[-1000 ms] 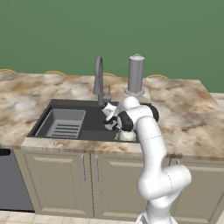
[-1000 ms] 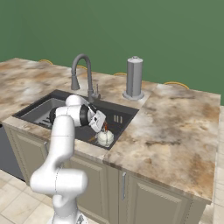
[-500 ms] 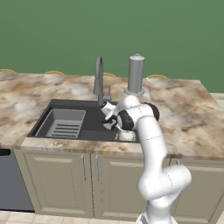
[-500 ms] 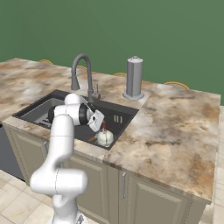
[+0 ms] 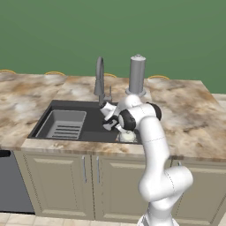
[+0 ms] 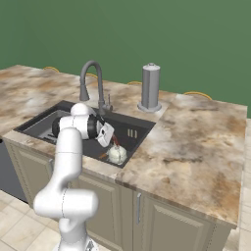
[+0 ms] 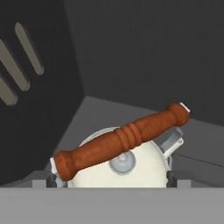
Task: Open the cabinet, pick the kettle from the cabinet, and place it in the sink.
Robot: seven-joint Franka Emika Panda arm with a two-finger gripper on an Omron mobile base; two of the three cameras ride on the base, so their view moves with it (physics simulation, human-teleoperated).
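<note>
Gripper (image 6: pixel 113 142) lifted slightly off kettle (image 6: pixel 117 155), now resting in sink (image 6: pixel 139 128), lower centre frame. Jaws apart, you've released; retreat.

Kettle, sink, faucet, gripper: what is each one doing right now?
kettle: upright on the sink floor, handle up, lid on.
sink: holds the kettle at its right end, ribbed tray at its left.
faucet: no water running.
gripper: just above the kettle's handle; whether it grips the handle cannot be told.
grey cylinder: standing upright on the counter behind the sink.
low cabinet doors: shut.
</note>
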